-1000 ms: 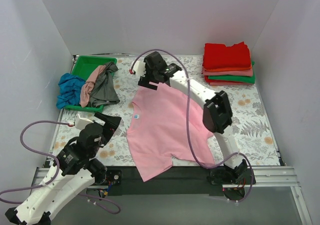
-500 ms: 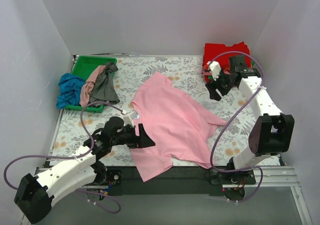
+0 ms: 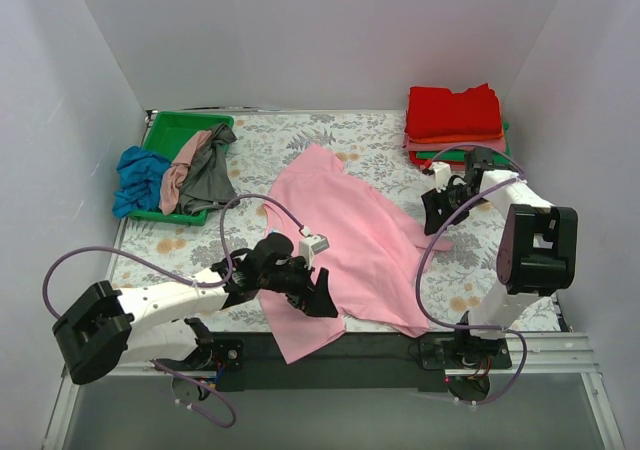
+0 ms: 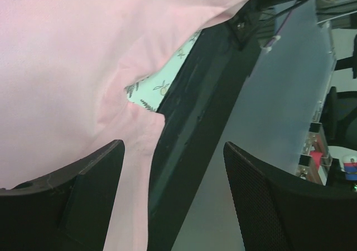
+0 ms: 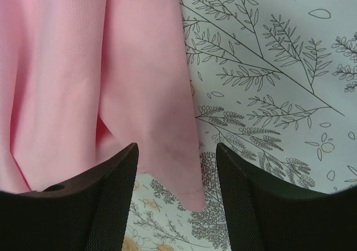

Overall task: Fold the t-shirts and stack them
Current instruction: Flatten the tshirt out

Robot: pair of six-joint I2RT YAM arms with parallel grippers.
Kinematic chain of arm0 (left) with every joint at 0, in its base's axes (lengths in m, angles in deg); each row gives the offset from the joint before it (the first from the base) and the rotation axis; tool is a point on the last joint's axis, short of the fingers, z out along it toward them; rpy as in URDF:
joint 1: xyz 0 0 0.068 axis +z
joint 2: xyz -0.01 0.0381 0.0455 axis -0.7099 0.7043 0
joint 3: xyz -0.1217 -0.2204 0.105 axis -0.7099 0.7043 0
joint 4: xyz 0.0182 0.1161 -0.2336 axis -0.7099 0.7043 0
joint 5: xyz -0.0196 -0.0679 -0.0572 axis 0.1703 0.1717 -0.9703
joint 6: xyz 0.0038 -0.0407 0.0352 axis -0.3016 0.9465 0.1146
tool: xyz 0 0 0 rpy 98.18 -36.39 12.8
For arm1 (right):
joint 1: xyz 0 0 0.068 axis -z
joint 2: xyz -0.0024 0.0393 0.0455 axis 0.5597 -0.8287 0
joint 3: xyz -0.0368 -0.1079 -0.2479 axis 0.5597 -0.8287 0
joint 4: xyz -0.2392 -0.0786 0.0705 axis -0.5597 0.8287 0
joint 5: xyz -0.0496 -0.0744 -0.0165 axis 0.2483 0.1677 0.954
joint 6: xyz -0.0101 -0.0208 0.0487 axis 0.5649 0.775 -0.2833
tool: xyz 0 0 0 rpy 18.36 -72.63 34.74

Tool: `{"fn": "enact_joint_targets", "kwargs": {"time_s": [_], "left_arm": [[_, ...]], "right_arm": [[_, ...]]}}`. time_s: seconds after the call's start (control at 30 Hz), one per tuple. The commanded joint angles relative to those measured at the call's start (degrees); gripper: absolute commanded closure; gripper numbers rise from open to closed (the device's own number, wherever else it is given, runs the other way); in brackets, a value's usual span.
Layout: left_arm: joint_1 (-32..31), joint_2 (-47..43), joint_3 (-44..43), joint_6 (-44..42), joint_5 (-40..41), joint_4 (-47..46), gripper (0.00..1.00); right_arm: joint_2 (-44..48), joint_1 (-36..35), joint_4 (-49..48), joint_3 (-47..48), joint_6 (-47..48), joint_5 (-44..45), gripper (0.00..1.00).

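Top external view shows the light pink t-shirt (image 3: 350,232) spread out flat but askew across the middle of the surface (image 3: 290,130). One sleeve (image 4: 131,206) spills over the near edge onto the dark rail (image 3: 370,355).

The left claw (image 3: 322,295) hovers at that near corner with its jaws wide apart. The left wrist view shows pink cloth under and between the fingers, nothing pinched. The right claw (image 3: 437,210) is also spread, hanging low over the corner of the hem (image 5: 148,95) on the far-right side, with bare surface just beside it.

The shirt looks thin, light and limp. It will sag and crease wherever it is unsupported, and it should slide easily on the smooth printed surface. I judge that a pinch at an edge is the best hold, at a sleeve end, shoulder or hem corner, with both claws lifting together so the fold lands straight. The overhanging sleeve may drag on the rail.

A folded stack (image 3: 455,130), red on top, sits at the far-right corner. At the far left, a blue shirt (image 3: 138,178), salmon shirt (image 3: 178,180) and grey shirt (image 3: 212,175) lie heaped over a green tray (image 3: 175,130). The surface is grey with a leaf-and-flower print. Plain white walls (image 3: 320,30) close in the left, right and far sides.
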Motion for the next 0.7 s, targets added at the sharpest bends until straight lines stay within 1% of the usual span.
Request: {"fn": "enact_joint_targets", "kwargs": {"time_s": [0.0, 0.03, 0.07, 0.23, 0.27, 0.33, 0.37, 0.43, 0.47, 0.57, 0.63, 0.67], "left_arm": [[-2.2, 1.4, -0.8, -2.0, 4.5, -1.3, 0.3], [-2.6, 1.4, -0.1, -1.3, 4.8, -3.2, 0.3], [-3.2, 1.2, 0.4, -1.0, 5.0, -3.6, 0.3], [-3.6, -2.8, 3.1, 0.7, 7.1, -3.7, 0.3], [-3.7, -4.9, 4.0, 1.2, 7.4, -3.6, 0.3], [-3.7, -7.0, 4.5, 1.8, 8.5, -3.1, 0.3], [-3.7, -8.8, 4.8, 1.9, 8.8, -2.8, 0.3], [-3.7, -10.7, 4.9, 2.2, 9.7, -1.9, 0.3], [-3.7, -11.5, 4.7, 2.1, 11.0, 0.4, 0.3], [-3.7, -15.8, 3.5, 1.9, 14.2, 4.5, 0.3], [-3.7, -19.4, 2.5, 1.9, 15.5, 6.8, 0.3], [-3.7, -20.3, 2.1, 1.9, 16.9, 7.4, 0.3]], "right_arm": [[-1.8, -0.4, -2.0, -0.5, -0.7, -0.2, 0.37], [-2.3, -0.3, -1.8, -0.5, -0.8, -0.2, 0.39], [-3.0, -0.3, -1.8, -0.3, -0.8, -0.2, 0.43], [-3.4, -0.3, -1.4, -0.3, -0.8, -0.3, 0.56], [-3.5, -0.3, -1.0, -0.1, -0.7, -0.2, 0.63], [-3.6, -0.3, -0.8, 0.2, -0.6, -0.2, 0.7], [-4.0, -0.3, -0.7, 0.8, -0.6, -0.2, 0.8], [-4.3, -0.3, 0.1, 1.6, -0.6, 0.0, 0.9], [-4.5, -0.3, 0.3, 2.7, -0.7, 0.4, 0.98], [-3.9, -0.3, 0.3, 5.1, -0.8, 2.1, 0.99], [-3.8, -0.3, -0.7, 10.2, -1.0, 4.5, 0.99], [-4.4, -0.3, -1.5, 12.3, -1.4, 7.5, 0.99]]}}
